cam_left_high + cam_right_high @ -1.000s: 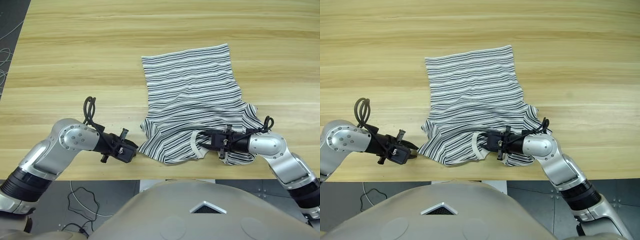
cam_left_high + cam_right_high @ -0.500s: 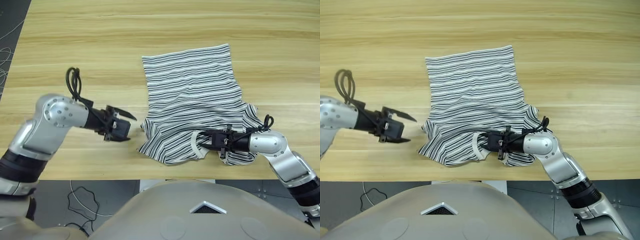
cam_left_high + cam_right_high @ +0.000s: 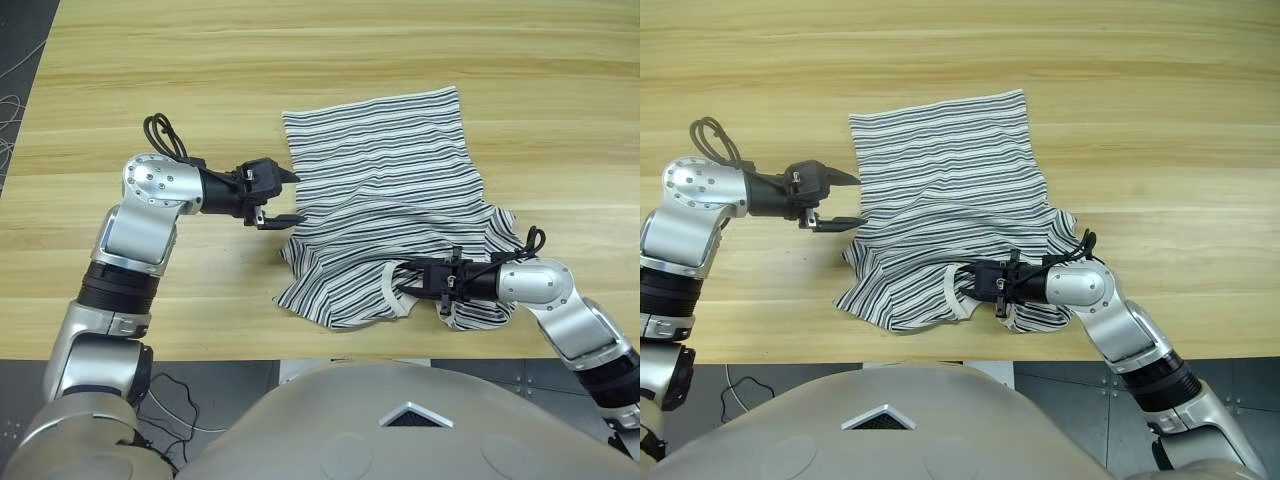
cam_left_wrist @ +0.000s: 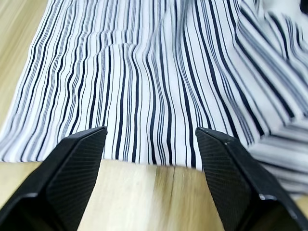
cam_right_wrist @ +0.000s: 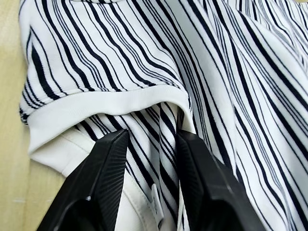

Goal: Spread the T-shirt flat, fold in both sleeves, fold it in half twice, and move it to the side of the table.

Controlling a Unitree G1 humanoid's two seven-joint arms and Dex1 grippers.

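The black-and-white striped T-shirt (image 3: 385,170) lies on the wooden table (image 3: 150,80), smooth at its far half and bunched at the near end around the white collar (image 3: 388,296). My left gripper (image 3: 293,196) hovers open at the shirt's left edge, its fingers (image 4: 72,163) straddling the hem with nothing between them. At the collar, near the table's front edge, my right gripper (image 3: 410,280) is shut on a fold of the striped cloth (image 5: 161,125).
The table's front edge (image 3: 200,355) runs just in front of the shirt's near end. Bare wood spreads to the left, right and far side of the shirt. Cables (image 3: 10,100) lie on the floor past the table's left edge.
My left gripper left the spot by the shirt's near left corner, opened, and swung forward and right to the shirt's left edge. The right gripper and the shirt stayed put.
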